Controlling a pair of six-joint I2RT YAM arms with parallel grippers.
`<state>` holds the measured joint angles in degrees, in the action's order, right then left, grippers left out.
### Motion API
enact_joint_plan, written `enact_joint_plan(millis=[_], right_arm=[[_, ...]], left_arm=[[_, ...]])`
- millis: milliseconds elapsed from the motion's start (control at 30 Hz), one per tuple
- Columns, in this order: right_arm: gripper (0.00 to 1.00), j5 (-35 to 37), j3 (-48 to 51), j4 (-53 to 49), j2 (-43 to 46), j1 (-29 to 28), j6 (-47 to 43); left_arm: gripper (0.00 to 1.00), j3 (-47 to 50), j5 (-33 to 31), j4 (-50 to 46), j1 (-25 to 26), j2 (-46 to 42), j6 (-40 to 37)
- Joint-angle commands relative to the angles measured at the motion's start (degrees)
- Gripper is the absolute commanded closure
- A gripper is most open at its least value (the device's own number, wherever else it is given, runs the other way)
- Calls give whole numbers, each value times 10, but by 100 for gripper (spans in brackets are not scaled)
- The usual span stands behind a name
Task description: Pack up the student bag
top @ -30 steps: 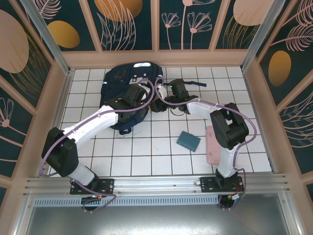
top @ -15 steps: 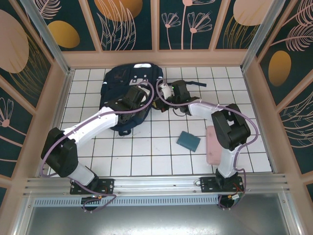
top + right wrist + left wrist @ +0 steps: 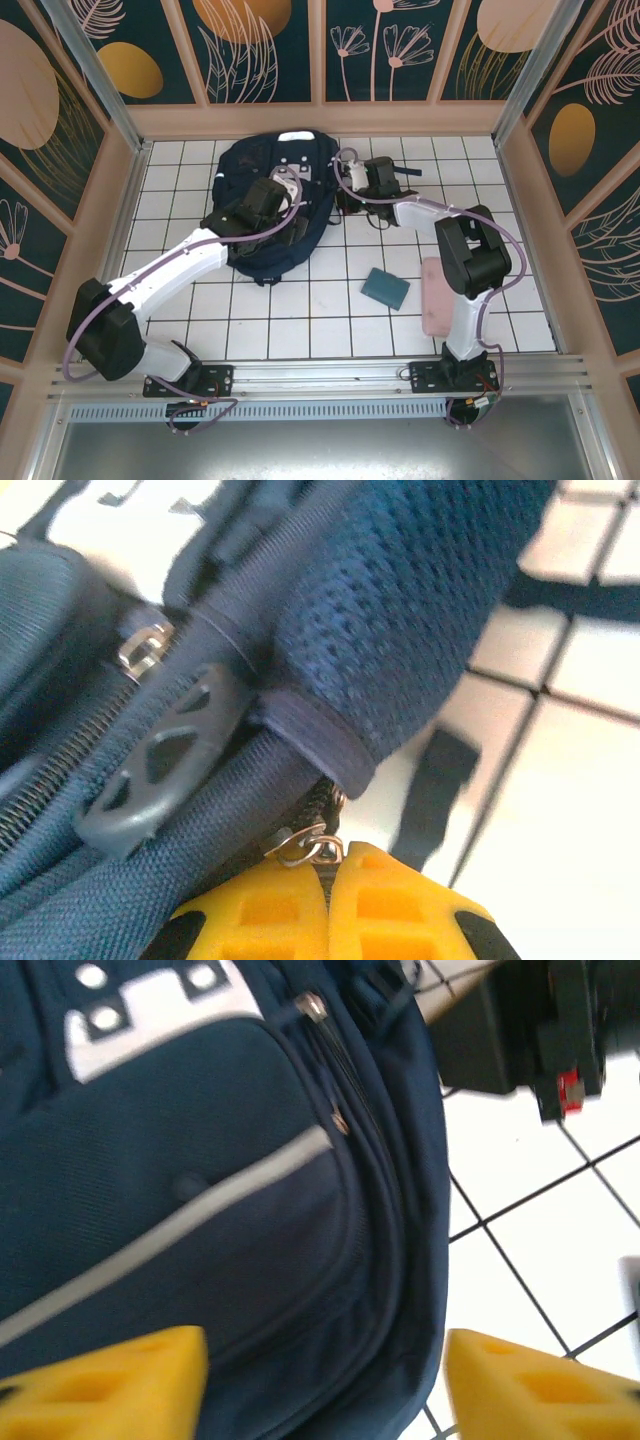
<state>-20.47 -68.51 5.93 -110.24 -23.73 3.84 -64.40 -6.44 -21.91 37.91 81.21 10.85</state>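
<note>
Table: white-tiled table [image 3: 330, 320] is carrying everything, with the task's thing at its far middle and two loose items nearer the right arm.

Student bag: the student bag [image 3: 262, 165] is lying flat on the far tiles with its white patches pointing away from the arms. It is looking closed from above, so packing is probably only at the opening stage. Nothing is pinning it down, so a hard tug could drag the whole bag across the tiles rather than run the zip.

Left gripper: the left gripper [image 3: 322, 1385] is hovering over the bag's striped front with its yellow fingers spread wide, gripping nothing. Unless it is pressing on the fabric, the bag is free to slide or bunch.

Right gripper: the right gripper [image 3: 327, 910] is sitting at the bag's right edge with its fingers pressed together, apparently pinching the zipper pull.

Pink pad: the pink pad [image 3: 437, 296] is waiting just beside the right arm, well apart from the bag.

Teal book: the teal book [image 3: 385, 288] is lying just left of the pad, also unpacked.

Zipper pull: the zipper pull [image 3: 303, 845] is showing just its metal ring at the fingertip seam, under a mesh strap end. So shallow a pinch could be slipping off, or the slider jamming at the strap.
</note>
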Motion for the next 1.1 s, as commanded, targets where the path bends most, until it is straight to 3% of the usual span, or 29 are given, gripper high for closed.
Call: enact_joint_plan(millis=[0,100,233,367,633,767,867,1067], right_arm=[[94,33,39,-11,61,34,20],[61,49,24,-71,68,46,47],[46,72,14,-93,104,40,99],[45,83,-37,-138,100,16,109],[52,147,-222,-302,-28,-40,16],[66,122,-293,-362,-75,-41,-28],[64,87,-319,-386,-98,-43,-47],[61,111,-345,-408,-134,-46,-47]], left_arm=[[19,1,-4,34,-11,-23,41],[12,-9,-9,43,-19,-13,53],[9,-23,-8,43,-29,14,75],[8,-21,-5,47,-32,27,87],[7,-7,-10,46,-35,28,108],[6,0,-13,46,-35,25,120],[6,7,-7,46,-36,21,122],[6,16,-6,45,-35,20,125]])
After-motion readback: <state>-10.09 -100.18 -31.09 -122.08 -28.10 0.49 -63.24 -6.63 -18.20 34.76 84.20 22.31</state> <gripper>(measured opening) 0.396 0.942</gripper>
